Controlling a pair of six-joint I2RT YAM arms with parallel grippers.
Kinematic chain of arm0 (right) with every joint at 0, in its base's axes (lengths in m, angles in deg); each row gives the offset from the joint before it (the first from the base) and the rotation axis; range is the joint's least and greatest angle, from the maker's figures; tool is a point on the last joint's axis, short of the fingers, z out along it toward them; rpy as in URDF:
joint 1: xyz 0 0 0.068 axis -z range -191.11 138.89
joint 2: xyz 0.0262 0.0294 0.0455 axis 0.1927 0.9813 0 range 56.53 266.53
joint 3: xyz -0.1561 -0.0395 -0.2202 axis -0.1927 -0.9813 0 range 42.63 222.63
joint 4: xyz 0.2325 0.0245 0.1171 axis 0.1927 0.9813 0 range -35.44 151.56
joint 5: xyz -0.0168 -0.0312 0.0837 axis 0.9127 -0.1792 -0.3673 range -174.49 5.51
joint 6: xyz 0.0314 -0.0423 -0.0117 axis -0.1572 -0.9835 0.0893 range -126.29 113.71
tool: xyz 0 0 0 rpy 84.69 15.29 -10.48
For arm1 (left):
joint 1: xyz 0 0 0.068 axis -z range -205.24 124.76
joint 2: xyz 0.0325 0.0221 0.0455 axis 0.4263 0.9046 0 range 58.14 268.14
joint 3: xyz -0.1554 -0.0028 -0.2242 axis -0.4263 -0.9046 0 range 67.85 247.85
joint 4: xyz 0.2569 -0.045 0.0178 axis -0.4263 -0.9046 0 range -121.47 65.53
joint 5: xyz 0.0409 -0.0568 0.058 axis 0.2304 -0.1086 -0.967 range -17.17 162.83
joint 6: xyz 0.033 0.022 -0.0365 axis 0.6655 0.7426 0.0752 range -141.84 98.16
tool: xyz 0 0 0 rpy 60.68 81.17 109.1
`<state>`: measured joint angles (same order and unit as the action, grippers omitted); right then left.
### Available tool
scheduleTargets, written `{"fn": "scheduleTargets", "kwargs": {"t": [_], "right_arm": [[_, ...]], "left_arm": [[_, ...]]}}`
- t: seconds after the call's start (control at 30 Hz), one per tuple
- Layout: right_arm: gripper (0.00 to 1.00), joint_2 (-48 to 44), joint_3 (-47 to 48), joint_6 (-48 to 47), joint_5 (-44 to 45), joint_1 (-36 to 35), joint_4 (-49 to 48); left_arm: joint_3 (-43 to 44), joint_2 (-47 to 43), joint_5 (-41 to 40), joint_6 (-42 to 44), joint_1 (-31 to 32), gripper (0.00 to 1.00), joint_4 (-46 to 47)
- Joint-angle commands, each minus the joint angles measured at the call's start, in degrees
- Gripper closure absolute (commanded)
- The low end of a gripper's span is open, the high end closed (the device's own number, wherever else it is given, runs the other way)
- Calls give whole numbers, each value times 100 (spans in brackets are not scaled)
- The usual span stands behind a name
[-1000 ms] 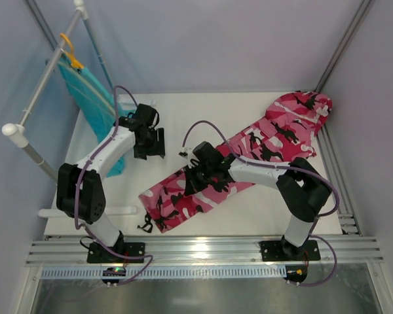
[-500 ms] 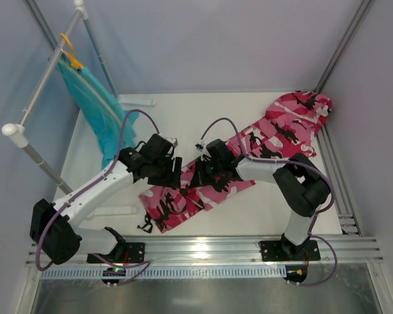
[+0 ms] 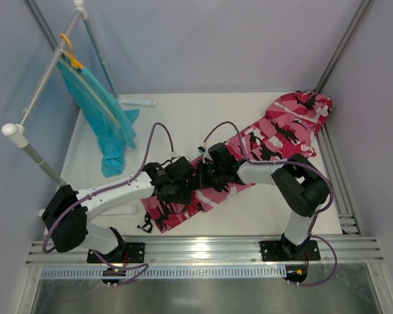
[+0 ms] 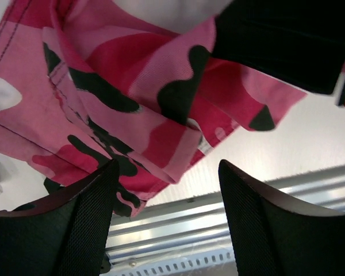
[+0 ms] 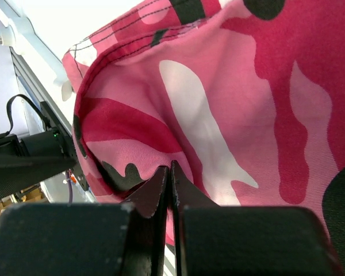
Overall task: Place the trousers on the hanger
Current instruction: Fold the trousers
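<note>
My remote view, counted by kind.
I see one pair of pink camouflage cloth trousers (image 3: pixel 275 134), one plain teal cloth garment (image 3: pixel 108 127), one orange hanger (image 3: pixel 68 47), one white tube rack (image 3: pixel 39 85), and two white-and-black robot arms: left arm (image 3: pixel 111 191), right arm (image 3: pixel 265 171).

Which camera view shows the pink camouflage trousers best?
The top external view: the trousers lie there almost whole, stretched diagonally. The left wrist view shows just a folded edge beyond open jaws; the right wrist view shows only a close fold pinched in shut jaws.
</note>
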<state>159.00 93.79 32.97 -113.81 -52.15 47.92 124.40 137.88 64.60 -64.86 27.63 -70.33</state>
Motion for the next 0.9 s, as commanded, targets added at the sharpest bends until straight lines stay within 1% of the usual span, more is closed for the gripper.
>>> {"fn": "scheduleTargets", "kwargs": {"t": [0.0, 0.1, 0.2, 0.27, 0.3, 0.37, 0.4, 0.43, 0.47, 0.57, 0.63, 0.67, 0.7, 0.8, 0.87], "right_arm": [[96, -237, -106, 81, 14, -18, -312], [96, -272, -123, 81, 14, -18, -295], [96, -272, -141, 55, 23, -18, -295], [96, -290, -141, 81, 14, -10, -303], [96, -290, -141, 81, 23, -10, -303], [96, -316, -167, 72, 5, -18, -295], [96, -333, -176, 72, -12, -18, -295], [96, -351, -194, 72, -47, -10, -277], [96, -386, -220, 46, -65, -10, -268], [93, -570, -369, -41, -109, 8, -181], [92, -746, -431, -120, -100, 25, -76], [91, -790, -448, -164, -118, 17, 29], [90, -851, -466, -208, -144, 34, 57], [88, -878, -484, -235, -153, 43, 83], [87, -852, -484, -235, -162, 43, 66]], "left_arm": [[146, 260, -820, -285, 31, 30, -54], [84, 313, -899, -338, 58, 36, -10], [-4, 401, -935, -321, 75, 37, 78], [-39, 454, -1005, -364, 75, 50, 78], [-39, 454, -1005, -364, 75, 63, 104], [-57, 393, -962, -338, 75, 78, 244], [-39, 375, -944, -329, 75, 91, 271], [-22, 349, -926, -312, 75, 97, 297], [22, 323, -909, -268, 67, 100, 289], [215, 244, -777, -163, -12, 100, 53], [373, 156, -829, -110, -196, 100, -124], [409, 94, -847, -49, -302, 100, -185], [392, -11, -812, -31, -564, 100, -264], [313, -82, -707, 162, -1057, 100, -335], [260, -82, -811, 215, -1172, 100, -396]]}}
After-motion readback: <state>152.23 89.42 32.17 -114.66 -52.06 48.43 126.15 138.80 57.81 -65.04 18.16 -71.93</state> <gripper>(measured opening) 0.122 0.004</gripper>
